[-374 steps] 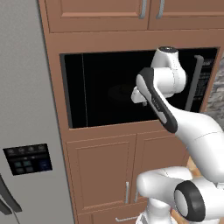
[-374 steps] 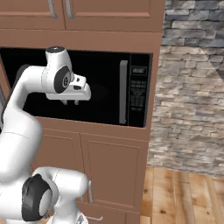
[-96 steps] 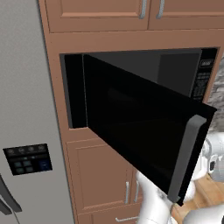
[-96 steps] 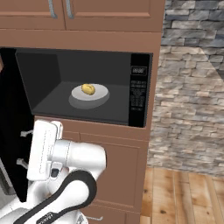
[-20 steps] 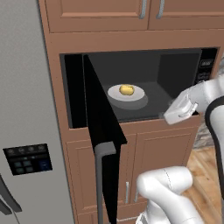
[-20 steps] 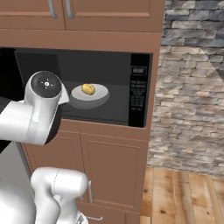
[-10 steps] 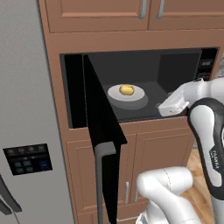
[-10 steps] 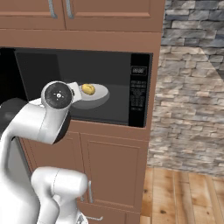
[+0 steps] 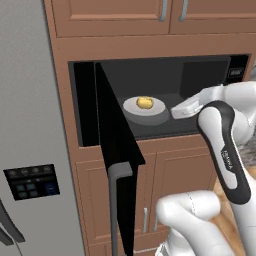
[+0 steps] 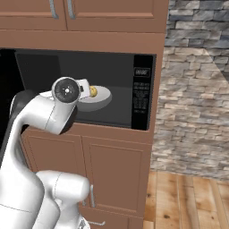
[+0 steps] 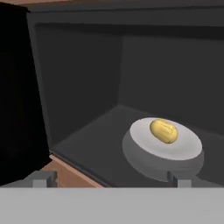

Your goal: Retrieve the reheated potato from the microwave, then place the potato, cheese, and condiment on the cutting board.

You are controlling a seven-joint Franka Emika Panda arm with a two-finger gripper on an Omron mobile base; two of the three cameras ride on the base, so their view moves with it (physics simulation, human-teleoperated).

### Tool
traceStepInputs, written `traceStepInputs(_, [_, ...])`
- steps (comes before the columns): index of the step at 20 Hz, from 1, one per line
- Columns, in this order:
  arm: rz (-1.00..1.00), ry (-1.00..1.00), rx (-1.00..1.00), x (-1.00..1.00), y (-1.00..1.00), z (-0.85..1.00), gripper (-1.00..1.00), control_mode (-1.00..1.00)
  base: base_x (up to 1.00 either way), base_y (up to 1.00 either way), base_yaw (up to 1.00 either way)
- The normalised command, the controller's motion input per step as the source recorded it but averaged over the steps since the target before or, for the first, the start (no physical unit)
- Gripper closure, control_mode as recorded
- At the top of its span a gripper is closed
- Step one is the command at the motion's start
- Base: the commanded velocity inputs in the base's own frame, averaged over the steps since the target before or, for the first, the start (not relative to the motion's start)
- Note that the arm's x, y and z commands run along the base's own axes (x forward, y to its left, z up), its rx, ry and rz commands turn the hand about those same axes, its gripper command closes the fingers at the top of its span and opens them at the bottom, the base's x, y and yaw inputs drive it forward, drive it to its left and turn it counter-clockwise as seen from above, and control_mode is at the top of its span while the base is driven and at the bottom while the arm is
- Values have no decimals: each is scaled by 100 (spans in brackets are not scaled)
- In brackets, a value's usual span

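The microwave (image 9: 237,73) stands open, its dark door (image 9: 113,145) swung out to the left. Inside, the yellowish potato (image 9: 144,102) lies on a round white plate (image 9: 150,112). The right base view has the potato (image 10: 93,91) just past my wrist, beside the control panel (image 10: 142,91). My gripper (image 9: 181,110) hovers at the cavity's right front, pointing left at the plate, a short gap away. In the hand view my gripper (image 11: 110,181) is open with nothing between its tips, and the potato (image 11: 164,131) sits ahead to the right. The cheese, condiment and cutting board are out of view.
The open door's grey handle (image 9: 118,200) juts toward the base, left of my arm. A grey fridge (image 9: 30,115) with a dispenser panel fills the left. Wooden cabinets (image 9: 182,167) sit below and above the microwave. A stone wall (image 10: 197,89) and wood floor (image 10: 188,201) lie right.
My hand has moved left and slightly up, closer to the plate at the microwave's opening. The door, plate and potato have not moved.
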Motion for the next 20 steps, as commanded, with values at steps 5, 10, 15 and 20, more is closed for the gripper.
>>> traceStepInputs(5, [0, 0, 11, 46, -1, -5, -100, -100, 0, 0, 0])
traceStepInputs(10, [0, 1, 11, 33, -3, -7, -100, -100, 0, 0, 0])
traceStepInputs(15, [0, 0, 1, 34, 0, -2, -100, -100, 0, 0, 0])
traceStepInputs(20, [-1, 1, 0, 30, 0, -11, -100, -100, 0, 0, 0])
